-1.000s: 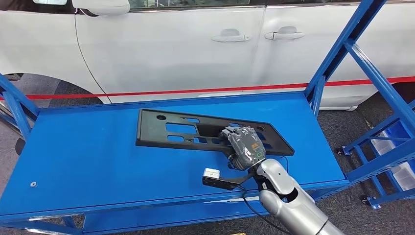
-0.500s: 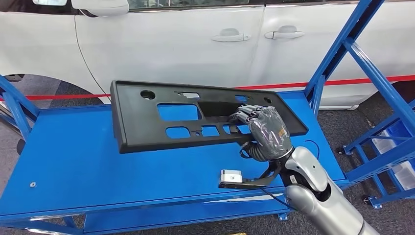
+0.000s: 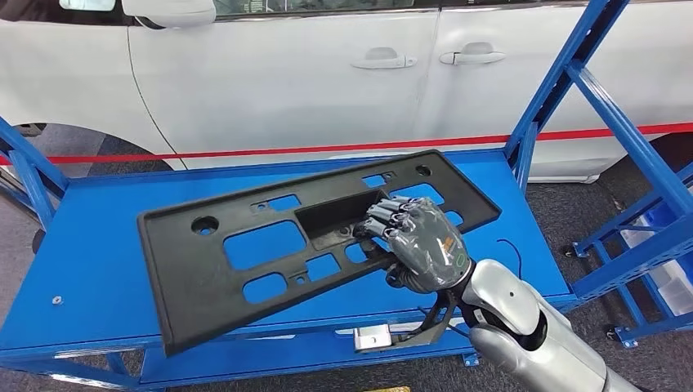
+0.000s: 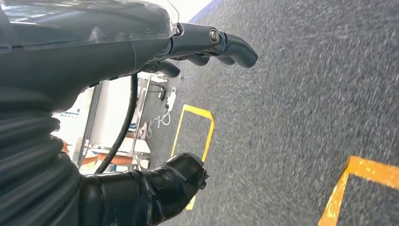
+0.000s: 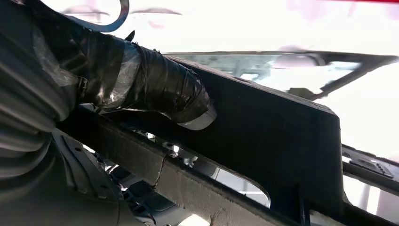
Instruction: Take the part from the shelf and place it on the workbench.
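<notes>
The part is a long black plastic panel (image 3: 245, 265) with several cut-outs. It is lifted off the blue shelf (image 3: 90, 245) and tilted, its left end hanging low over the shelf's front edge. My right hand (image 3: 418, 243) grips it near the middle of its right half, fingers hooked into a recess. In the right wrist view the thumb (image 5: 160, 89) presses against the panel (image 5: 282, 136). My left hand (image 4: 141, 56) hangs over the grey carpet with its fingers apart and nothing in it.
A white car (image 3: 286, 73) stands right behind the shelf. Blue slanted frame posts (image 3: 556, 90) rise at the shelf's right end, with another blue rack (image 3: 654, 237) further right. Yellow floor markings (image 4: 193, 136) lie on the carpet.
My right hand has lifted the panel off the shelf and drawn it toward me, swinging its left end down and forward over the shelf's front edge.
</notes>
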`<state>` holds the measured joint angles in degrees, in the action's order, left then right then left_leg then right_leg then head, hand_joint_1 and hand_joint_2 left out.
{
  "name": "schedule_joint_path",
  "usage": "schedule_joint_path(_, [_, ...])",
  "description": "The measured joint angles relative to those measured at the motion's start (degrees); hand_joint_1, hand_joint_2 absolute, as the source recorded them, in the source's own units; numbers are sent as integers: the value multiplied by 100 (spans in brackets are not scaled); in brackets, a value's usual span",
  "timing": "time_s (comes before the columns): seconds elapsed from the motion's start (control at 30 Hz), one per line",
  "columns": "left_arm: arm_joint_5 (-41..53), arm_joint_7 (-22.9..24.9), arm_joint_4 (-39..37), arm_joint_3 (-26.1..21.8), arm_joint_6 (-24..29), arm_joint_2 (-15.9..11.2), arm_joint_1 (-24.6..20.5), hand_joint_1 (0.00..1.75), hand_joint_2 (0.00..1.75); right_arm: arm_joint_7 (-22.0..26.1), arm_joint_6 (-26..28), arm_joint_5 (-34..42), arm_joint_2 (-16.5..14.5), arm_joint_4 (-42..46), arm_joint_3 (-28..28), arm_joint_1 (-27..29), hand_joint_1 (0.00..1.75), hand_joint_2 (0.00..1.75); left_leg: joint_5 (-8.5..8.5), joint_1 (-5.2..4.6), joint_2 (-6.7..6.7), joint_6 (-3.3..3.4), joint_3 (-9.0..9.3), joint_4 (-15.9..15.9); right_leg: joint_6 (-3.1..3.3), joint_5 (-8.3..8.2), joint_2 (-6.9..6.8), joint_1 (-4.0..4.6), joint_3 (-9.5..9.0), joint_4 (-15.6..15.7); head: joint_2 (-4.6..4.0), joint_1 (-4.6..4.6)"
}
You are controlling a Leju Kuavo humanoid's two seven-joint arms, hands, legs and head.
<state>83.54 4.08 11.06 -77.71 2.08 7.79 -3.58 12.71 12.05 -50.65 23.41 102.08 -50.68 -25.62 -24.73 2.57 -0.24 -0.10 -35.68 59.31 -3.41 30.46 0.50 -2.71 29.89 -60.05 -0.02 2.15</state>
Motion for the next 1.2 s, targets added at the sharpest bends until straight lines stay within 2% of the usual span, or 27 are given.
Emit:
schedule_joint_path(0.07, [8, 20, 0, 1, -15, 0, -2, 0, 175, 4, -40, 62, -1, 25, -155, -51, 175, 175, 67, -10, -30, -113, -31, -11, 103, -31, 38, 52, 21, 47, 0, 0])
schedule_joint_path(0.13, [17, 35, -1, 1, -38, 3, 11, 0, 175, 7, -58, 116, -2, 47, -260, -94, 175, 175, 72, 6, -35, -193, -71, -13, 221, -83, 15, 55, 98, 53, 0, 3])
schedule_joint_path(0.17, [24, 40, -2, 1, -51, 3, 16, 0, 175, 8, -61, 143, -2, 60, -301, -114, 175, 175, -64, 12, -24, -206, -124, 90, 295, -131, 0, 55, 146, 61, 0, 5])
schedule_joint_path(0.2, [32, 43, -2, 1, -60, 4, 18, 0, 175, 8, -64, 169, -2, 69, -328, -129, 175, 175, -285, 16, -13, -204, -200, 293, 366, -181, -17, 60, 199, 74, 0, 10])
schedule_joint_path(0.27, [43, 44, -2, 1, -71, 5, 16, 0, 175, 13, -72, 234, -1, 80, -371, -145, 175, 175, -846, -5, 2, -176, -396, 985, 460, -275, -39, 111, 319, 71, 0, 13])
schedule_joint_path(0.3, [46, 44, -1, 1, -75, 5, 15, 0, 175, 23, -75, 274, -1, 81, -392, -145, 175, 175, -1004, -24, 2, -161, -459, 1323, 483, -318, -51, 148, 383, 65, 0, 13])
schedule_joint_path(0.33, [46, 44, -1, 1, -79, 5, 13, 0, 175, 41, -79, 326, -1, 87, -417, -146, 175, 175, -1041, -51, 2, -137, -464, 1548, 499, -363, -61, 184, 448, 57, 0, 13])
schedule_joint_path(0.37, [47, 44, 0, 1, -84, 5, 12, 0, 175, 68, -84, 386, -1, 96, -441, -146, 175, 175, -955, -82, 2, -99, -382, 1596, 510, -405, -67, 220, 515, 46, 0, 13])
schedule_joint_path(0.4, [48, 45, 0, 1, -87, 5, 10, 0, 175, 95, -90, 446, -1, 113, -459, -146, 175, 175, -797, -117, 1, -44, -203, 1440, 518, -444, -70, 253, 576, 33, 0, 14])
schedule_joint_path(0.47, [46, 52, 0, 1, -92, 2, 4, 0, 175, 145, -97, 537, 1, 169, -486, -146, 175, 175, -594, -208, -2, 113, 366, 695, 517, -510, -70, 300, 667, 1, 0, 12])
schedule_joint_path(0.53, [44, 60, 0, 1, -99, -4, -1, 0, 175, 186, -102, 573, 3, 237, -521, -148, 175, 175, -637, -278, -5, 209, 803, 23, 488, -585, -80, 307, 713, -13, 0, 8])
schedule_joint_path(0.57, [43, 63, 0, 1, -101, -6, -3, 0, 175, 206, -107, 579, 4, 269, -542, -150, 175, 175, -663, -298, -5, 225, 881, -135, 462, -633, -86, 303, 727, -2, 0, 7])
schedule_joint_path(0.63, [42, 69, -3, 0, -109, 8, -5, 0, 175, 236, -128, 585, 14, 319, -591, -156, 175, 175, -558, -280, 12, 235, 839, -246, 403, -692, -78, 297, 755, 30, 0, 5])
schedule_joint_path(0.67, [40, 72, -4, 0, -114, 15, -7, 0, 175, 250, -143, 592, 23, 338, -616, -164, 175, 175, -482, -260, 29, 258, 803, -291, 371, -613, -67, 299, 791, -7, 0, -2])
schedule_joint_path(0.7, [39, 74, -6, 0, -119, 22, -8, 0, 175, 264, -157, 604, 33, 353, -643, -176, 175, 175, -401, -237, 52, 285, 751, -332, 336, -429, -55, 297, 847, -140, 0, -8])
schedule_joint_path(0.73, [36, 75, -7, 0, -122, 24, -10, 0, 175, 279, -171, 623, 40, 365, -672, -188, 175, 175, -334, -229, 68, 307, 698, -342, 302, -161, -49, 274, 925, -386, 0, -14])
schedule_joint_path(0.8, [30, 75, -7, 1, -126, 25, -4, 0, 175, 296, -207, 661, 46, 382, -733, -206, 175, 175, -222, -226, 66, 331, 535, -316, 238, 316, -50, 227, 1072, -1076, 0, -18])
schedule_joint_path(0.83, [28, 75, -7, 1, -129, 27, -1, 0, 175, 300, -229, 671, 49, 387, -765, -211, 175, 175, -174, -222, 51, 322, 441, -284, 211, 378, -50, 204, 1085, -1341, 0, -19])
schedule_joint_path(0.87, [28, 75, -7, 1, -132, 29, 0, 0, 175, 303, -246, 675, 51, 390, -796, -219, 175, 175, -129, -216, 31, 308, 344, -247, 190, 317, -49, 182, 1028, -1451, 0, -19])
schedule_joint_path(0.9, [28, 75, -7, 1, -136, 34, -2, 0, 175, 307, -257, 676, 52, 396, -825, -232, 175, 175, -88, -208, 0, 288, 245, -201, 179, 166, -41, 162, 870, -1352, 0, -19])
schedule_joint_path(0.93, [28, 75, -7, 1, -138, 40, -8, 0, 175, 310, -263, 676, 54, 404, -852, -249, 175, 175, -47, -199, -41, 261, 147, -149, 177, 15, 6, 144, 616, -1082, 0, -19])
schedule_joint_path(1.0, [27, 75, -7, 1, -140, 53, -26, 0, 175, 313, -262, 676, 58, 429, -888, -286, 175, 175, 24, -194, -131, 196, -6, -56, 208, -22, 201, 128, 51, -329, 0, -16])
schedule_joint_path(1.03, [22, 74, -7, 1, -140, 55, -31, 0, 175, 311, -262, 679, 62, 443, -902, -301, 175, 175, 67, -193, -177, 160, -50, -29, 230, 33, 282, 132, -129, -53, 0, -15])
schedule_joint_path(1.07, [17, 73, -7, 1, -140, 57, -32, 0, 175, 309, -266, 688, 68, 455, -918, -321, 175, 175, 119, -192, -226, 120, -84, -23, 254, 87, 308, 144, -208, 93, 0, -14])
schedule_joint_path(1.13, [2, 70, -7, 1, -140, 56, -18, 0, 175, 296, -293, 733, 79, 474, -950, -371, 175, 175, 207, -183, -309, 40, -135, -30, 328, 30, 205, 152, -169, 150, 0, -14])
schedule_joint_path(1.17, [-3, 69, -7, 0, -140, 56, -10, 0, 175, 285, -320, 765, 83, 482, -962, -404, 175, 175, 149, -177, -295, 10, -181, 7, 384, -26, 139, 145, -120, 161, 0, -12])
schedule_joint_path(1.2, [-6, 67, -7, -1, -141, 55, -4, 0, 175, 272, -346, 800, 85, 493, -967, -434, 175, 175, -21, -173, -244, -14, -244, 125, 441, -92, 72, 136, -59, 177, 0, -10])
